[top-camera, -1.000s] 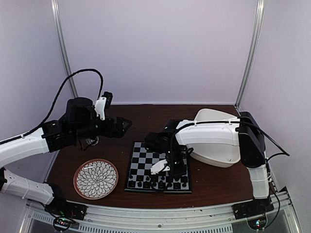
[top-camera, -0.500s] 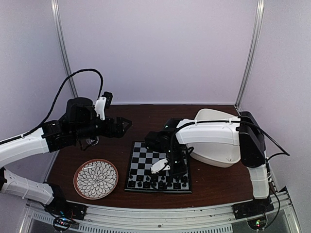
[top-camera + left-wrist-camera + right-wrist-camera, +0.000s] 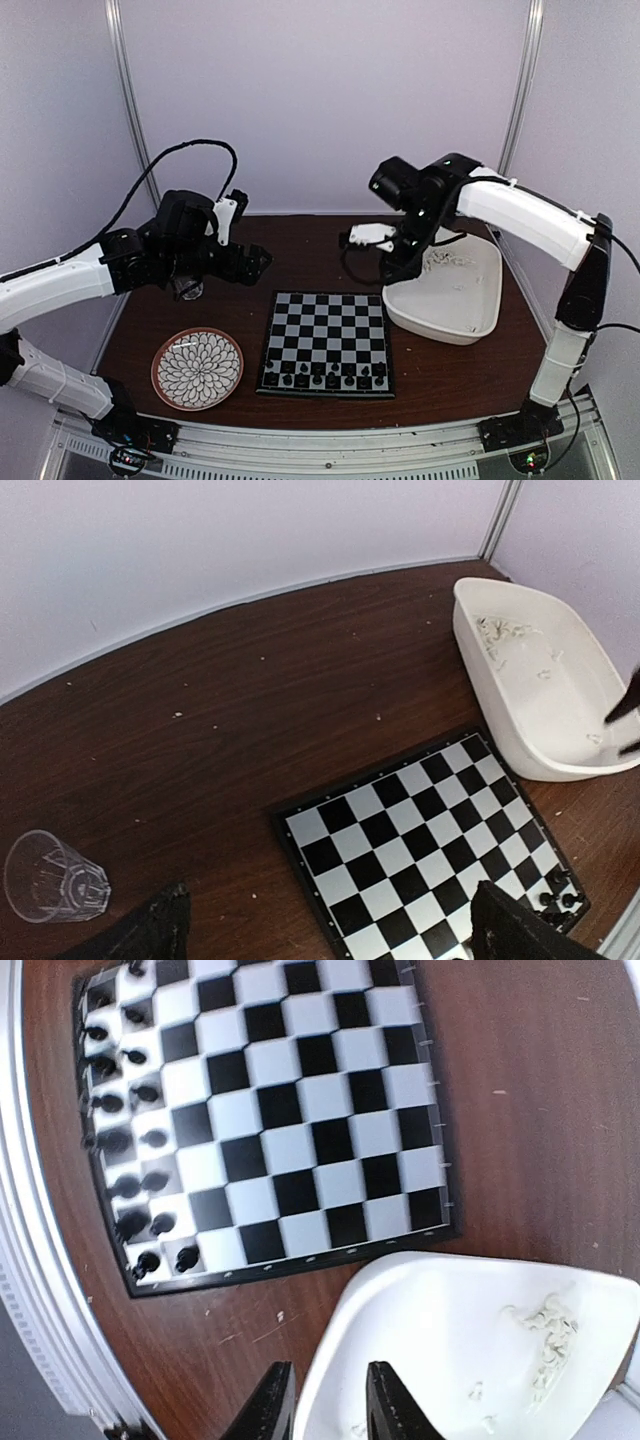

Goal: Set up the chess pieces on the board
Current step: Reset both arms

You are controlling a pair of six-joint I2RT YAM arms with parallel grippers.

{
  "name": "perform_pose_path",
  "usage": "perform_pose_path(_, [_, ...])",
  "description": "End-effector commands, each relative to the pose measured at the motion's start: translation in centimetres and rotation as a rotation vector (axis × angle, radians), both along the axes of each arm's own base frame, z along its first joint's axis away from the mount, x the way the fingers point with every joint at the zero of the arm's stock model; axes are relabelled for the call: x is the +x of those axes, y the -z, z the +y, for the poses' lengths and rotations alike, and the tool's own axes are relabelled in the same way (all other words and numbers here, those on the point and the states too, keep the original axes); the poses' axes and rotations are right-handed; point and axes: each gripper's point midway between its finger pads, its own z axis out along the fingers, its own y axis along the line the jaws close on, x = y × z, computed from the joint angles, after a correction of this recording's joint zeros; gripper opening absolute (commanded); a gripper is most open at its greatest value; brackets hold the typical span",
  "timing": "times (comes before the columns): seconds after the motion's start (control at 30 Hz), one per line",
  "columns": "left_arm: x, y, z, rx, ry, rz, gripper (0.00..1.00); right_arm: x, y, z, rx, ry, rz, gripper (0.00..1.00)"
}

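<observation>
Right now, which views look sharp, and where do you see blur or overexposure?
Top external: evenly lit and sharp. Left wrist: the board sharp, but the fingers of the left pincer dark and soft at the bottom edge. Right wrist: the black chess pieces slightly smeared, the white tub bright, nearly washed out.

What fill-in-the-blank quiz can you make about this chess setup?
The pieces standing on the board are all ___. The loose pieces in the tub are ___. Seen from above, the plate lies to the ___ of the board. The left pincer is wide ___.
Missing words: black; white; left; open.
</observation>
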Motion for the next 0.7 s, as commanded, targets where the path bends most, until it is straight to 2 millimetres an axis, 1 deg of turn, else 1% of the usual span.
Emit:
perform_pose_path(0.0, [1.1, -0.8, 1.8, 0.165, -0.038, -0.056, 0.98, 6.4, -7.8, -3.5, 0.365, 0.283, -0.139, 0.28])
perform_pose_path(0.03, [1.4, -1.0, 2.1, 0.181, -0.053, -0.064, 0.98, 7.5, -9.5, -4.9, 0.441, 0.344, -0.16, 0.28])
perform_pose_path(0.07, [1.6, -1.1, 2.5, 0.191, -0.075, -0.07, 0.98, 8.4, -10.7, -6.4, 0.505, 0.395, -0.168, 0.29])
perform_pose_path(0.17, [2.0, -1.7, 3.5, 0.199, -0.124, -0.085, 0.97, 10.5, -13.6, -11.8, 0.63, 0.555, -0.231, 0.31])
perform_pose_path(0.2, [2.3, -1.9, 3.9, 0.206, -0.141, -0.089, 0.97, 11.4, -14.1, -13.4, 0.664, 0.612, -0.253, 0.37])
perform_pose_path(0.23, [2.5, -2.0, 4.4, 0.215, -0.161, -0.088, 0.98, 12.1, -15.8, -15.3, 0.722, 0.663, -0.322, 0.49])
perform_pose_path(0.27, [2.6, -2.1, 4.9, 0.222, -0.182, -0.082, 0.98, 12.3, -16.2, -17.0, 0.758, 0.73, -0.345, 0.68])
perform_pose_path(0.3, [2.8, -2.1, 5.2, 0.23, -0.195, -0.079, 0.98, 13.0, -17.4, -18.6, 0.814, 0.777, -0.405, 0.95])
perform_pose_path(0.33, [2.9, -2.2, 5.5, 0.239, -0.209, -0.081, 0.98, 13.2, -17.6, -19.8, 0.844, 0.82, -0.428, 0.99])
perform_pose_path(0.4, [3.1, -2.4, 5.8, 0.247, -0.222, -0.088, 0.98, 13.8, -17.2, -21.0, 0.865, 0.895, -0.444, 1.0])
perform_pose_path(0.47, [3.2, -2.5, 5.8, 0.248, -0.226, -0.097, 0.98, 13.8, -15.8, -21.0, 0.855, 0.92, -0.407, 1.0])
perform_pose_path(0.53, [3.3, -2.5, 5.9, 0.252, -0.233, -0.107, 0.98, 13.6, -15.1, -20.8, 0.858, 0.92, -0.381, 1.0])
perform_pose_path(0.6, [3.4, -2.6, 6.1, 0.259, -0.246, -0.113, 0.98, 13.3, -14.8, -21.1, 0.863, 0.932, -0.396, 0.99])
perform_pose_path(0.67, [3.4, -2.9, 6.1, 0.253, -0.244, -0.116, 0.98, 13.2, -14.7, -22.1, 0.855, 0.969, -0.449, 1.0])
